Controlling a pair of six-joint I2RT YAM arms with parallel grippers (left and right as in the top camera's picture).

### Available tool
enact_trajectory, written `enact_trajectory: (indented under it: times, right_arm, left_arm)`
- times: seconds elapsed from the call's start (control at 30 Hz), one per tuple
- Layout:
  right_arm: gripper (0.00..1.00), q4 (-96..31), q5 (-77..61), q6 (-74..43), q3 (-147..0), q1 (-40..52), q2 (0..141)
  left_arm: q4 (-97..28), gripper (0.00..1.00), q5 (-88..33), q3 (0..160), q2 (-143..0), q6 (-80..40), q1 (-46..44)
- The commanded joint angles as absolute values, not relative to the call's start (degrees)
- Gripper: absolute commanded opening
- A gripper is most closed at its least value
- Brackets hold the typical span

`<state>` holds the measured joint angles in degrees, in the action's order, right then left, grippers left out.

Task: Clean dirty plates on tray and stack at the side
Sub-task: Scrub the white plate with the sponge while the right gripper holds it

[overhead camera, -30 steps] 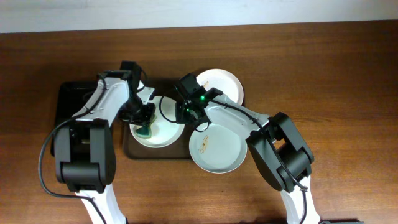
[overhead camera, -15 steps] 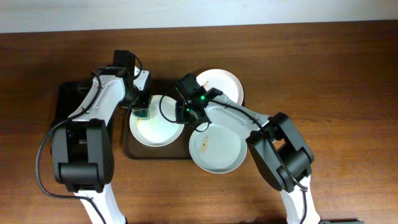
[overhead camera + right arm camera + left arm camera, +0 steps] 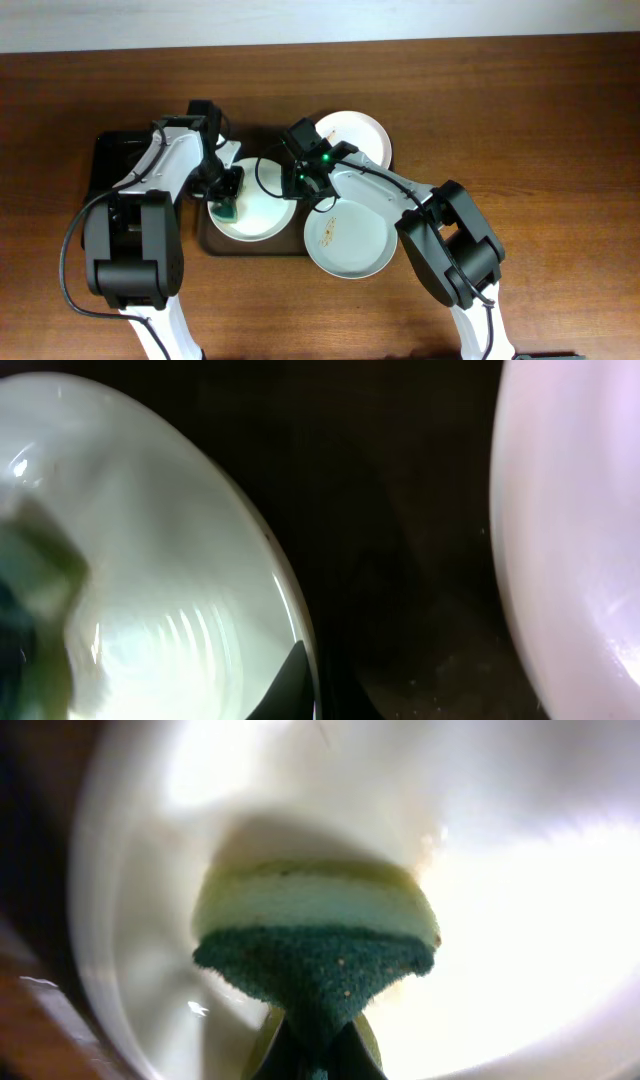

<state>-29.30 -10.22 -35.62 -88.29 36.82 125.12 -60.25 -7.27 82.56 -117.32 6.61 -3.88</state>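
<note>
Tray (image 3: 250,247) mid-frame on worktop (image 3: 540,120), long axis left-right. Three round plates lie flat, face up, no long axis: left plate (image 3: 265,205); upper plate (image 3: 360,135); lower plate (image 3: 350,245), brown-specked, reaching past tray's lower edge. Left hand (image 3: 226,200) clamped on green-and-yellow sponge (image 3: 315,935), which rests inside left plate, left part. Right hand (image 3: 300,180) pinches same plate's right rim, fingers almost together.

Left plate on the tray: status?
Left pincer shut on sponge, sponge down on the plate. Right pincer at its right rim, grip unclear. Speckled plate beside it, clear of the sponge.
</note>
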Motion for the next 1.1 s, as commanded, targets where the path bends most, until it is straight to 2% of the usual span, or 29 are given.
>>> enact_trajectory:
  times: [0.0,0.1,0.27,0.4,0.53,0.8,0.93,1.07]
  right_arm:
    - [0.04,-29.34,-8.43,-36.36,-88.09,36.29,126.48]
    - [0.04,-29.36,-8.45,-36.34,-88.09,36.32,126.48]
    - [0.04,-29.36,-8.45,-36.34,-88.09,36.32,126.48]
    - [0.04,-29.32,-8.43,-36.34,-88.09,36.29,126.48]
    - [0.04,-29.15,-8.40,-36.34,-88.09,36.29,126.48]
    - [0.04,-29.12,-8.43,-36.34,-88.09,36.29,126.48]
    - [0.04,-29.10,-8.45,-36.36,-88.09,36.32,126.48]
    - [0.04,-29.10,-8.47,-36.36,-88.09,36.32,126.48]
  left_arm:
    - [-63.40,0.00,-17.93,83.35,-117.95,10.24,-3.60]
    - [-63.18,0.01,-17.61,84.27,-117.95,10.17,-3.25]
    - [-53.25,0.01,-16.05,85.14,-117.95,5.15,-1.30]
    - [-44.25,0.01,-10.83,85.12,-117.97,3.66,-1.41]
    - [-41.08,0.01,-4.69,85.12,-118.17,2.22,-1.98]
    - [-54.08,0.01,-4.19,85.01,-118.19,2.17,-2.09]
    - [-61.69,0.01,-10.83,85.01,-118.19,4.62,-2.09]
    - [-62.28,0.01,-19.77,85.01,-118.19,6.59,-2.09]
